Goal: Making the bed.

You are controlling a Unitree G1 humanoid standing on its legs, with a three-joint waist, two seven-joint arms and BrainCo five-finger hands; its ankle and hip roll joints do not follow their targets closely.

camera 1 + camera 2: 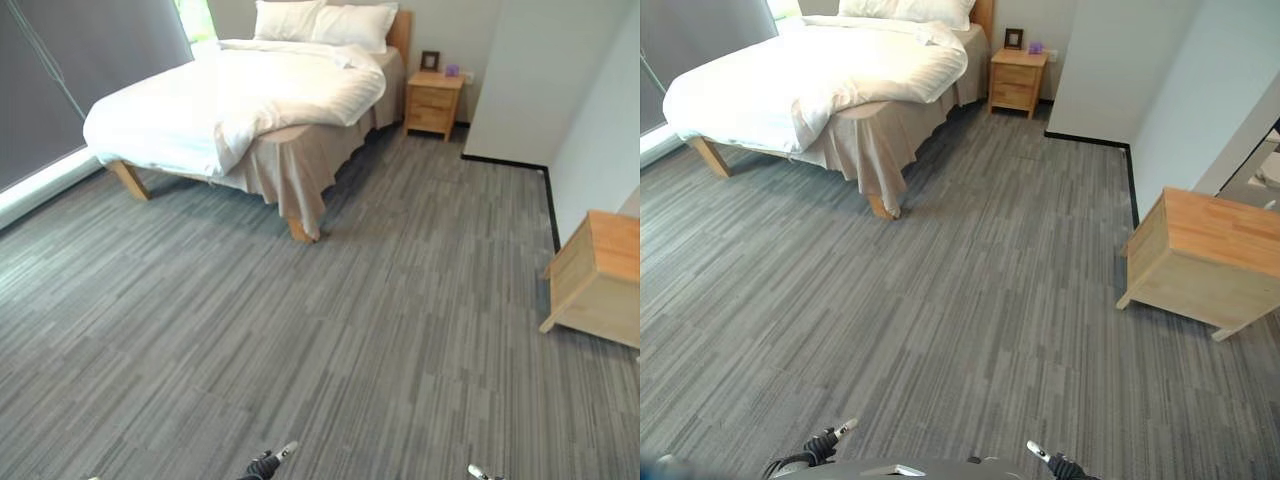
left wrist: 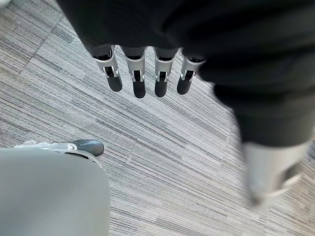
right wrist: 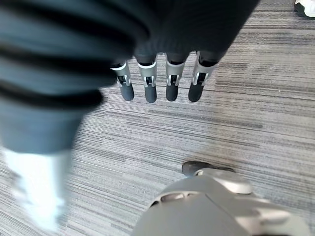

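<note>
Robot hands, left (image 2: 142,73) and right (image 3: 160,81), hang spread, empty; rumpled white duvet (image 1: 230,105), upper left, well apart; approach risks clipping wooden cabinet (image 1: 1200,255).

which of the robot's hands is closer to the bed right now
Left, though only slightly. The left hand hangs low over the carpet on the side toward the bed; the right hand hangs farther to the robot's right. Both are far from the bed, fingers relaxed, holding nothing.
</note>
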